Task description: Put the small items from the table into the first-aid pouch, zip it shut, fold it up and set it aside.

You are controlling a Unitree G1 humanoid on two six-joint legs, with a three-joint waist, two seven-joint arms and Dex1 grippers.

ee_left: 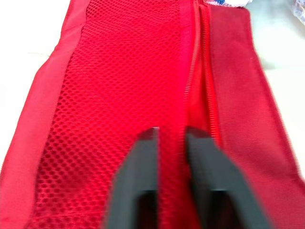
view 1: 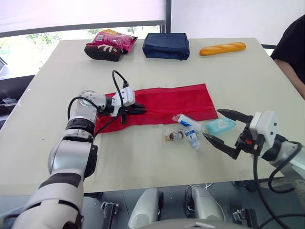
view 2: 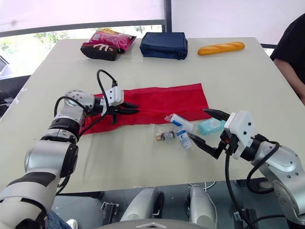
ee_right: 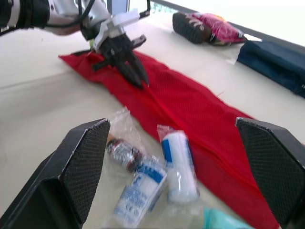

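Pinching the red pouch (view 1: 176,102), left claw (view 1: 143,109) nearly closed; right claw (view 1: 211,123) gapes beside small items (view 1: 188,133).

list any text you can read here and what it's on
No text reads clearly.
pink snack bag: print too blurred to read.
blue-and-white labelled item: label print too small to read.
small brown vial: label unreadable.
teal packet: no readable print.
red pouch: no print seen.

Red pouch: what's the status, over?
Left pincer pinching red pouch. Right pincer open beside small items, lying outside it. Nothing blocking.
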